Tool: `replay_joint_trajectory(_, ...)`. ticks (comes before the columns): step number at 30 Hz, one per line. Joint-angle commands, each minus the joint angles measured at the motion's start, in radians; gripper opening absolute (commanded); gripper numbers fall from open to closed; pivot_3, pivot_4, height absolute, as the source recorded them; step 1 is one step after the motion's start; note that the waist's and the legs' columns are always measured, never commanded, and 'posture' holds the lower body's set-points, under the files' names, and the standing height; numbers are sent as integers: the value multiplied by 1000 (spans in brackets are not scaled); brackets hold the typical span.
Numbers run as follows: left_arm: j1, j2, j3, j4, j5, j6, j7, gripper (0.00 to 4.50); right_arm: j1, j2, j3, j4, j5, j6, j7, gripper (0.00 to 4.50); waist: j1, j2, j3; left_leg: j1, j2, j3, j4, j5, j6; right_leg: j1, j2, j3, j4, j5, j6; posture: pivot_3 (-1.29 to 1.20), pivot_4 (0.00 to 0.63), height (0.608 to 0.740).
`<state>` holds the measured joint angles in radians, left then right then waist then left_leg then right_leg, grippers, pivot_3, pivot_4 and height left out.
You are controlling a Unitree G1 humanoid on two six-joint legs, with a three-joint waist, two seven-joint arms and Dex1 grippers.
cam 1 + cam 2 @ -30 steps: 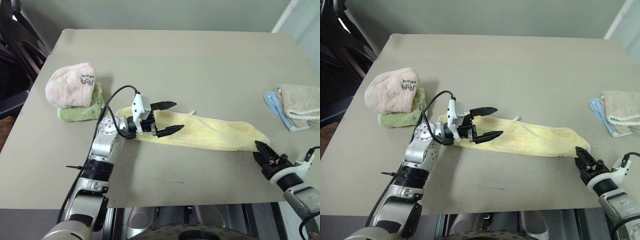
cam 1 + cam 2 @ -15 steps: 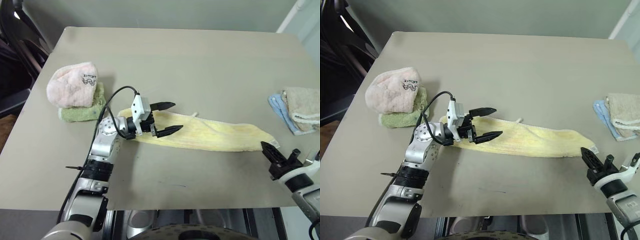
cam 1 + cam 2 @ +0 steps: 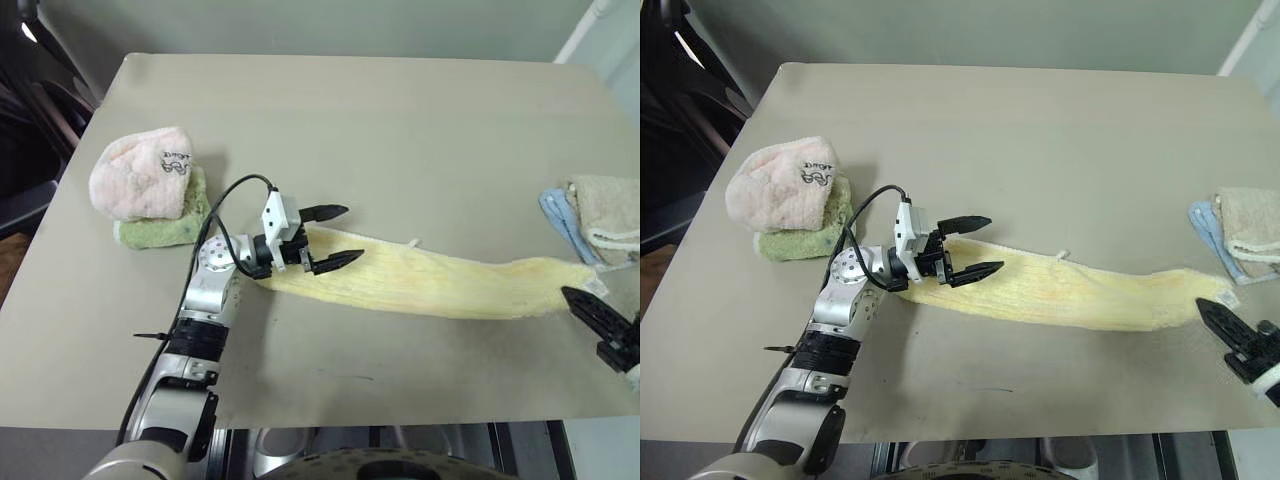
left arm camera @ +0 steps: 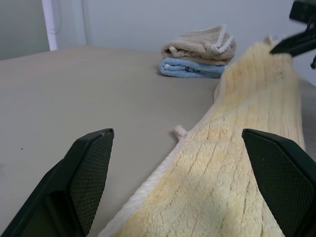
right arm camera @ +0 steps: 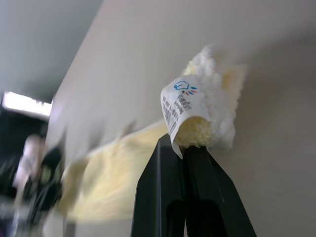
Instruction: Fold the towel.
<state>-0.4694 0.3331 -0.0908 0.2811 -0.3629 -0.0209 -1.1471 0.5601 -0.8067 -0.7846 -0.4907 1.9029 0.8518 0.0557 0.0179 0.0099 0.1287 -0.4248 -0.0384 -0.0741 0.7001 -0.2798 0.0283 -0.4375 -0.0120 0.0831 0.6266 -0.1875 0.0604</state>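
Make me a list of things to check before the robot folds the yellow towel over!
1. Right gripper pinching the end of the towel: ok, its fingers are shut on the corner by the printed label.
2. Left gripper ready: not ok, open over the other end, holding nothing.
3. Towel lying flat: not ok, stretched long across the table but lifted at its right end, already doubled into a narrow strip.
4. Room to fold: ok, bare table beyond the towel.
5. Other towels out of the way: ok, pink towel on the green one and beige towel on the blue one sit apart.
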Motion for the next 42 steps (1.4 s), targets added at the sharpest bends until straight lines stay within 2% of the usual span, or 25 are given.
replay_joint_trajectory(1,-24,-6,12,4,3,-33,-1,4500,-51,-66,23,-141,23,-4,13,15,0,0,0,0,0,0,0,0,0,0,0,0,0,0,0,0,150,733)
replay_joint_trajectory(8,-23,-8,12,15,7,-54,5,4500,-76,-165,169,-277,-57,24,14,15,11,0,0,0,-1,0,1,1,3,3,-1,0,0,0,4,0,150,733)
replay_joint_trajectory(15,-22,-7,11,17,8,-65,10,4500,-156,-187,337,-298,-195,8,-23,15,9,0,0,1,-1,1,2,0,3,3,-2,0,-1,0,6,0,150,733)
replay_joint_trajectory(19,-29,-7,12,22,9,-70,10,4500,-251,-165,444,-277,-234,-11,-79,15,9,0,0,2,-1,2,2,0,3,3,-2,0,0,0,6,0,150,733)
replay_joint_trajectory(25,-33,-9,10,30,13,-78,11,4500,-277,-142,558,-268,-415,3,-22,15,11,0,0,2,-1,2,2,1,5,4,-2,0,0,1,7,0,150,733)
replay_joint_trajectory(33,-21,-3,7,25,16,-81,5,4500,-358,-25,644,-218,-585,-27,0,15,8,0,0,3,-1,2,3,2,6,4,-3,0,0,4,7,0,150,733)
replay_joint_trajectory(37,-30,-1,12,30,16,-80,9,4500,-378,3,672,-218,-618,-22,48,15,8,0,0,3,-1,2,3,3,6,4,-3,0,0,4,7,0,150,733)
replay_joint_trajectory(38,-33,-1,13,32,16,-80,9,4500,-380,5,682,-219,-632,-17,59,439,8,0,0,3,-1,2,3,4,6,4,-3,0,0,4,6,0,150,733)
replay_joint_trajectory(41,-40,-1,13,34,17,-77,11,4500,-393,25,704,-205,-673,-13,63,1193,8,0,0,3,-1,2,3,4,6,5,-3,0,0,5,6,0,150,733)
replay_joint_trajectory(42,-41,-2,13,33,17,-77,12,4500,-394,31,705,-203,-682,-13,66,1605,8,0,0,3,-1,2,3,5,6,5,-3,0,0,5,6,0,150,733)
